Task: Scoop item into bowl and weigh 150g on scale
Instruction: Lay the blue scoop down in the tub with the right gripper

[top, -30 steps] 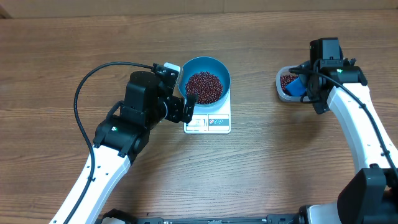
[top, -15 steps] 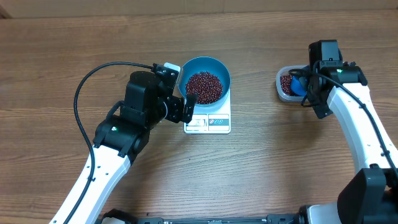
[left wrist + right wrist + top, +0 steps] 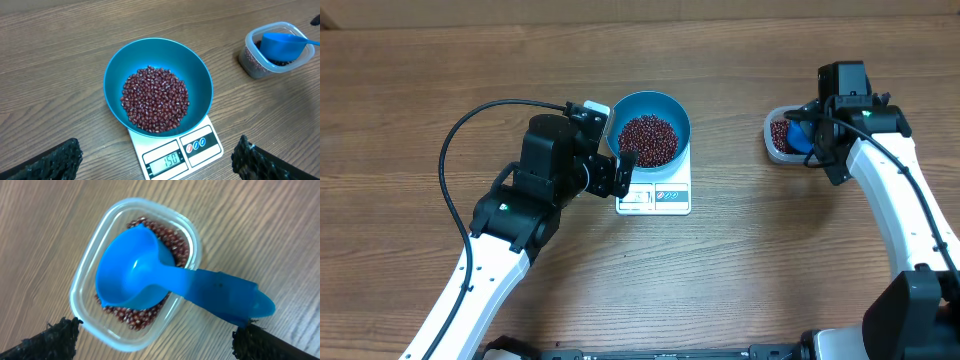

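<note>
right claw is spread wide and holding nothing, hanging just above the blue scoop. the scoop lies in the clear tub on the leftover beans, with its handle sticking out over the rim. left claw is wide too and empty, fingers splayed either side of the near edge of the scale. from overhead i can't tell if it touches the scale.

the beans that matter sit heaped in the teal bowl. the bowl is on the scale and the display reads 150, so i'd say the weighing is basically done.

doing this bit well means hands off. lift the right claw straight up so it doesn't snag the handle and tip the tub. pull the left one back flat and away from the scale, since any nudge would throw the reading off.

pose-wise, the right arm reaches up from the lower right with its wrist bent down over the tub. the left arm comes from the lower left, elbow bent, wrist aimed at the bowl.
</note>
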Robot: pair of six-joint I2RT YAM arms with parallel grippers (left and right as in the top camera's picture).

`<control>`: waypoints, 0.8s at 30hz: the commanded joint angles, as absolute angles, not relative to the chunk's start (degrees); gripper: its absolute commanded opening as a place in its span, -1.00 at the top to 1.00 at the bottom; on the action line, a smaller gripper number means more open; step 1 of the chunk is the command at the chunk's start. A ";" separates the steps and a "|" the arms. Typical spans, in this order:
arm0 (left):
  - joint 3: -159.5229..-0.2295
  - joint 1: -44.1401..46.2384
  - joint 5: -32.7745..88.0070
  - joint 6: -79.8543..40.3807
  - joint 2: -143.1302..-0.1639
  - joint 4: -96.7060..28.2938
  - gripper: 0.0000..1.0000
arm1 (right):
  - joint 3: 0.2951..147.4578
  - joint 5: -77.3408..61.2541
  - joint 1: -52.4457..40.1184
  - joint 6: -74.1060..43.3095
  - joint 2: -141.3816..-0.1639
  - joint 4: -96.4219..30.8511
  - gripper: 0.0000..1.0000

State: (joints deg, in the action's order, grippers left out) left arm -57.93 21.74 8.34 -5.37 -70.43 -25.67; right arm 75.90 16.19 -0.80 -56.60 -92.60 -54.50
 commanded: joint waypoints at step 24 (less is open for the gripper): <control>-59.31 21.78 8.60 -3.86 -70.61 -25.58 -0.99 | 80.49 3.97 -0.60 -45.84 -85.25 -52.31 -1.00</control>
State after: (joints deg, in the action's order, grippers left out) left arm -57.93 21.74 8.34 -5.37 -70.43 -25.67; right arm 78.65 2.68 -0.78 -51.09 -86.76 -53.15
